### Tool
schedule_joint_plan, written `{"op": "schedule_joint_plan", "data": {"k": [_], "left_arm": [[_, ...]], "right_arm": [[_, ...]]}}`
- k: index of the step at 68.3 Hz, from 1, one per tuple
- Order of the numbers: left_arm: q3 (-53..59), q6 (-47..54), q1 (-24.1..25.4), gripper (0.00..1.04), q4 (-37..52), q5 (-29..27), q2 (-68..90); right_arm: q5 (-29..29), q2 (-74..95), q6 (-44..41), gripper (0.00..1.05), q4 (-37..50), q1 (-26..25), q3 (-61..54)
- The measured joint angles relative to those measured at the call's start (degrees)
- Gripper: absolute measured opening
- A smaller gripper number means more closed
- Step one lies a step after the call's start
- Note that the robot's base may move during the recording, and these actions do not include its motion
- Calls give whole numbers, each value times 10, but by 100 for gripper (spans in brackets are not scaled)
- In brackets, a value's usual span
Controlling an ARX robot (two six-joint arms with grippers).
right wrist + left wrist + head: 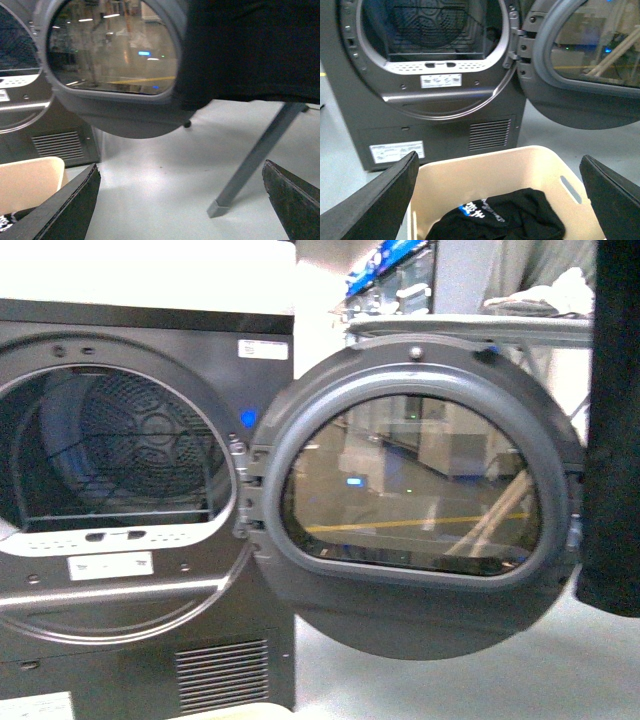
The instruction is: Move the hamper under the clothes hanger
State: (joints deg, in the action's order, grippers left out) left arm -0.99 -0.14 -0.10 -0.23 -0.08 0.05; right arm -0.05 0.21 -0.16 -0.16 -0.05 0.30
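The cream hamper (540, 165) stands on the floor in front of the dryer, with a black garment (505, 220) inside it. My left gripper (497, 200) is open, its fingers spread above the hamper's opening. A corner of the hamper shows in the right wrist view (30, 182) and its rim edge at the bottom of the front view (215, 713). The clothes hanger shows as a grey slanted leg (255, 160) with a black garment (250, 50) hanging from it, and as a horizontal bar (470, 328) in the front view. My right gripper (182, 200) is open over bare floor beside the leg.
The dark grey dryer (130, 600) stands at the left with its round door (420, 510) swung open to the right, between the hamper and the rack. Light grey floor (160, 180) lies under the door. A black garment (615, 440) hangs at the right edge.
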Motion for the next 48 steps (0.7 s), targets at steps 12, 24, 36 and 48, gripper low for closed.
{"op": "schedule_joint_plan", "data": {"k": [12, 24, 36, 48], "left_arm": [[0, 0, 0, 98, 0, 1, 0], [0, 0, 1, 98, 0, -2, -1], [0, 0, 1, 98, 0, 1, 0], [0, 0, 1, 98, 0, 1, -1]], "right_arm": [[0, 0, 0, 97, 0, 0, 0], [-4, 0, 0, 97, 0, 1, 0], [0, 0, 0, 97, 0, 1, 0], [0, 0, 0, 97, 0, 1, 0]]}}
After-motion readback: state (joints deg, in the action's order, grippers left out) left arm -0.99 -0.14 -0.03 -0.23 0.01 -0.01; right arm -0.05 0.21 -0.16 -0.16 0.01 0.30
